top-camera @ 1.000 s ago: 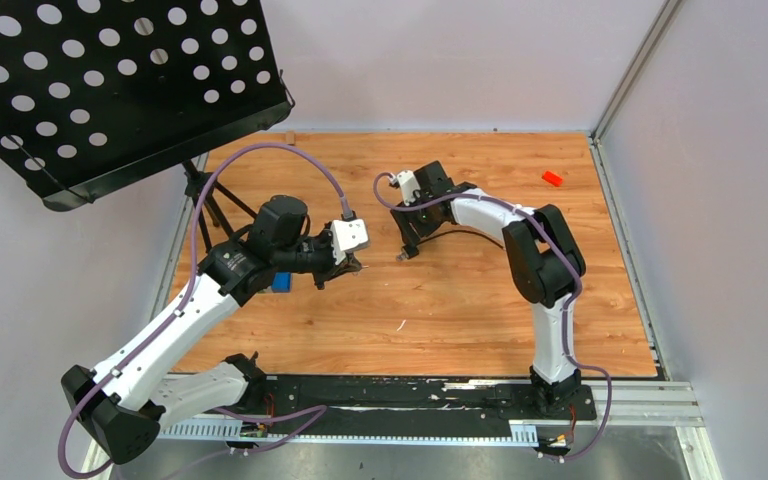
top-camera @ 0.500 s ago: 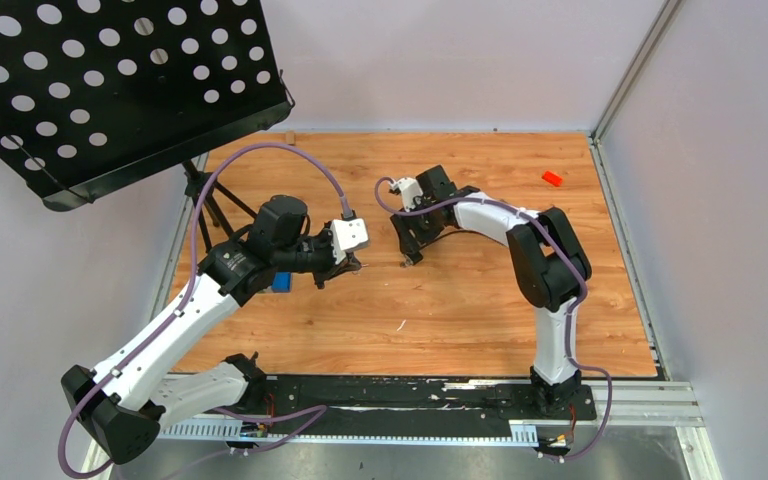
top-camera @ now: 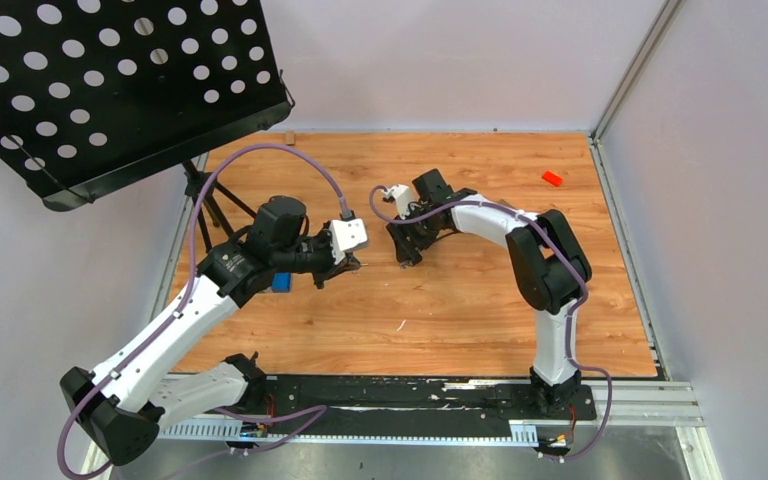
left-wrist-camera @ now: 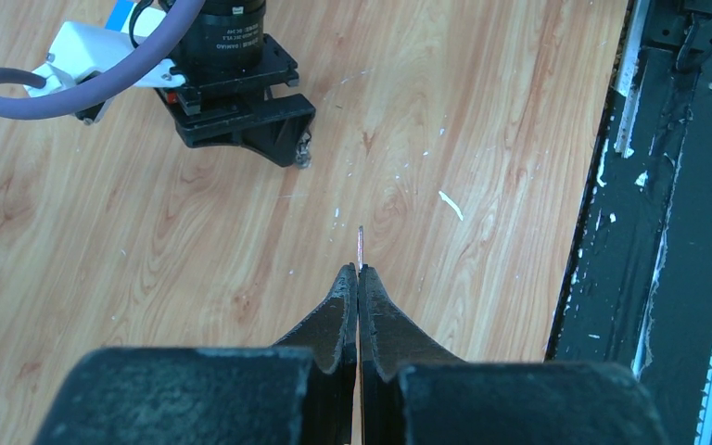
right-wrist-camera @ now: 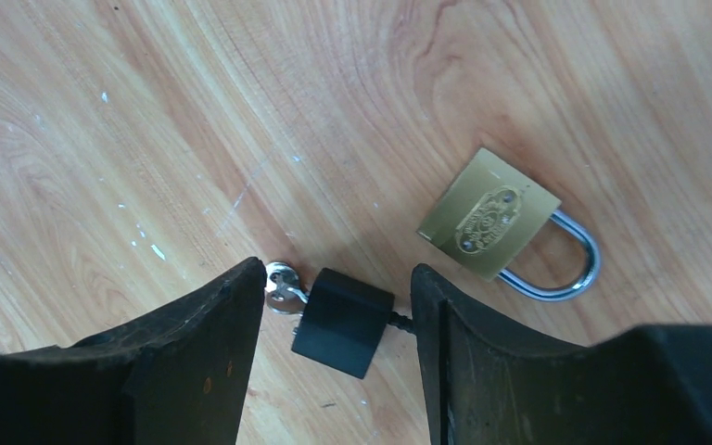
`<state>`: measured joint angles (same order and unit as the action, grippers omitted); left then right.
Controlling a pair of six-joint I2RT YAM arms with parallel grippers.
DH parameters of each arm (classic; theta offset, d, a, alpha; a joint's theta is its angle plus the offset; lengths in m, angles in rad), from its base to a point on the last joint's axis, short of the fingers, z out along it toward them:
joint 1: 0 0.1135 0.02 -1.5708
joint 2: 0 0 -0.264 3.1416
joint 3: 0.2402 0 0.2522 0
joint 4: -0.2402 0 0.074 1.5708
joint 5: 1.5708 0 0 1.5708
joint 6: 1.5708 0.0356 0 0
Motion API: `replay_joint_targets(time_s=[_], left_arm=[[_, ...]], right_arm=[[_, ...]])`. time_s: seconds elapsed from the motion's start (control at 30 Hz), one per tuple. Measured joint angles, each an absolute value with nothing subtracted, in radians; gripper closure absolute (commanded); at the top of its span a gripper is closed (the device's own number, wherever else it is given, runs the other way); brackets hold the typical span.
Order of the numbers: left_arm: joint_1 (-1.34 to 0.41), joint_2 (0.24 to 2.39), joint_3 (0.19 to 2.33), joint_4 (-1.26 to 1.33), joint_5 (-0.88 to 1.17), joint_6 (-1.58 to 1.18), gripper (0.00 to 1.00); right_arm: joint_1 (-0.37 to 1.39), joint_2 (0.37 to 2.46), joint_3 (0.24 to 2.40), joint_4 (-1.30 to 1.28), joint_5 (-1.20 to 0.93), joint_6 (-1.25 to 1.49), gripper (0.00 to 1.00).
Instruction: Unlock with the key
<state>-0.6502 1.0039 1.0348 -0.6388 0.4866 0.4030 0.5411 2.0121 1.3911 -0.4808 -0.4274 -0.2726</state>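
My left gripper [left-wrist-camera: 359, 271] is shut on the key [left-wrist-camera: 361, 245], a thin flat metal strip seen edge-on, sticking out past the fingertips above the wooden table. In the top view it [top-camera: 356, 264] hovers just left of my right gripper [top-camera: 404, 256]. My right gripper [right-wrist-camera: 336, 274] is open and low over the table. Its jaws straddle the blocky black end of a cable [right-wrist-camera: 343, 321], without touching it. A small shiny metal piece [right-wrist-camera: 282, 286] sits at the block's left end. A brass padlock [right-wrist-camera: 488, 214] with a closed silver shackle lies just beyond the right finger.
A black perforated music stand [top-camera: 110, 90] on a tripod overhangs the back left corner. A small red piece [top-camera: 552, 178] lies at the back right, and a blue object [top-camera: 281, 282] lies under my left arm. The black base rail [left-wrist-camera: 677, 213] runs along the near edge.
My right gripper has shifted a little toward the near edge, over the black block. My left gripper has hardly moved.
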Motion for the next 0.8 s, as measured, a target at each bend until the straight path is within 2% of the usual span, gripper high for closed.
replay_joint_targets(time_s=[0.27, 0.43, 0.53, 0.8], left_arm=[[-0.65, 0.986, 1.034, -0.637, 0.485, 0.403, 1.0], [-0.65, 0.986, 1.034, -0.636, 0.484, 0.403, 1.0], [-0.65, 0.986, 1.034, -0.635, 0.484, 0.403, 1.0], [-0.65, 0.986, 1.034, -0.635, 0.48, 0.403, 1.0]], right_arm=[[0.528, 1.997, 1.447, -0.53, -0.379, -0.401, 0.37], [0.522, 1.999, 1.531, -0.593, -0.366, -0.514, 0.32], [0.516, 2.026, 1.607, -0.63, -0.365, -0.586, 0.25], [0.507, 2.136, 1.703, -0.732, -0.369, -0.757, 0.19]])
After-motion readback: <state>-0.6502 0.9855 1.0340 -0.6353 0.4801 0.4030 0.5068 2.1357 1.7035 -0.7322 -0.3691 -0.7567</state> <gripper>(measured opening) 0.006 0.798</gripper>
